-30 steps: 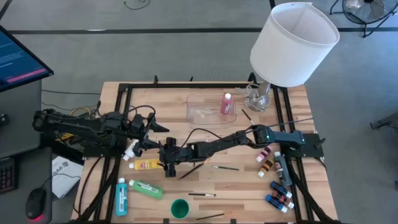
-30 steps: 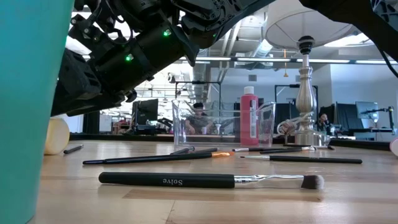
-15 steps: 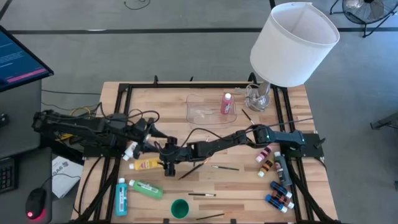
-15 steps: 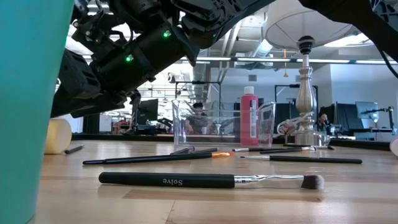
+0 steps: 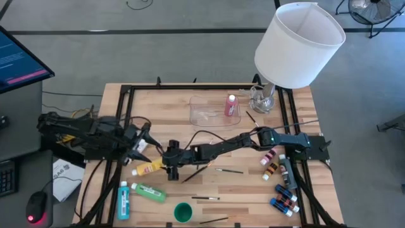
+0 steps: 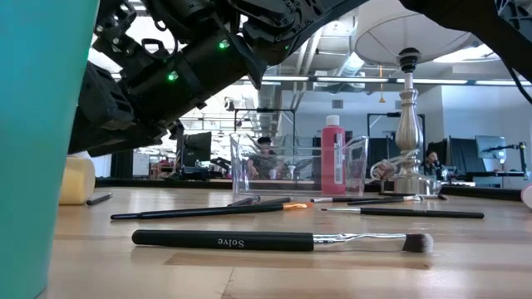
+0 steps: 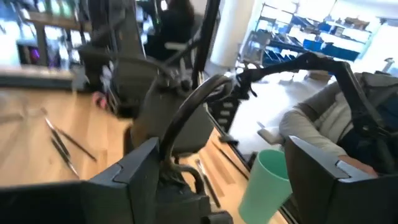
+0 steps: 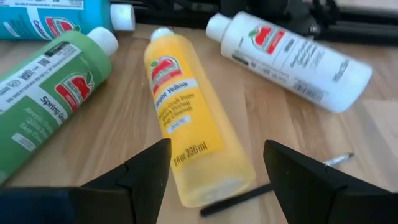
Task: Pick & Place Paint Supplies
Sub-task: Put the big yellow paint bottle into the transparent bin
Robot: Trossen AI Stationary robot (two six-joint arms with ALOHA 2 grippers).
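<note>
**Left arm pulls back as yellow bottle tilts**

Since a second ago, we see the left gripper (image 5: 140,143) drawn back toward the table's left edge, and the yellow paint bottle (image 5: 150,168) now lies slightly turned. The left gripper's fingers stand spread, holding nothing. The right gripper (image 5: 172,168) reaches far across the table (image 5: 209,101) and hovers just above the yellow bottle, fingers apart on either side of it, not closed on it; the right wrist view shows the bottle lying flat between the finger tips.

Beside it we find the white bottle (image 8: 289,59), the green bottle (image 5: 149,192) and the blue bottle (image 5: 123,200), all lying down. The clear tray (image 5: 205,111) at the back holds one upright pink bottle (image 5: 230,106) at its right end and little else we can make out. A green cup (image 5: 183,211) stands at the front edge. Brushes (image 5: 228,170) lie scattered mid-table, and tiny bottles (image 5: 284,197) cluster at the right.
</note>
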